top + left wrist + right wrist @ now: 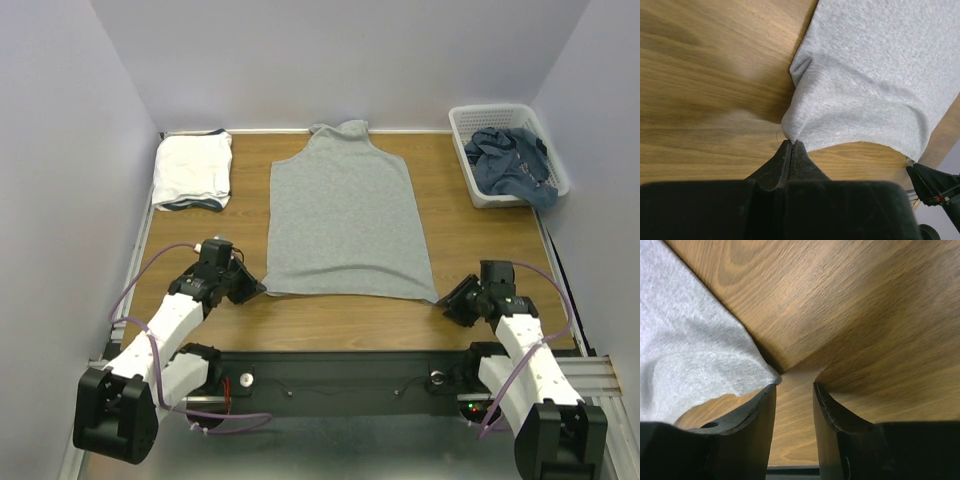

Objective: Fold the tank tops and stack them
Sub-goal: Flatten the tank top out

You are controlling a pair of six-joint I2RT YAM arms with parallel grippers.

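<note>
The grey tank top (345, 215) lies spread flat on the wooden surface (250, 200), with its neck on the far side and its hem on the side of the two arms. The left claw (255, 288) is at the near left corner of the hem. In the left wrist view its two fingers are pressed fully together, and the corner of the grey cloth (865, 90) is pinched at their tips (791, 145). From this pinch the cloth rises a little in a soft fold and then goes flat, away from the claw and to its right.

The right claw (448, 303) is at the near right corner of the hem. Its fingers stand clearly apart, and between them (795, 385) only bare wood shows. The corner of the grey cloth (690, 350) ends just at the tip of its left finger, touching it or nearly so; it is not gripped.

Far beyond the left claw, near the back left corner, a folded white tank top (192, 168) rests on the surface. Far beyond the right claw, and a little to its right, a white basket (458, 135) holds a crumpled blue tank top (510, 160).
</note>
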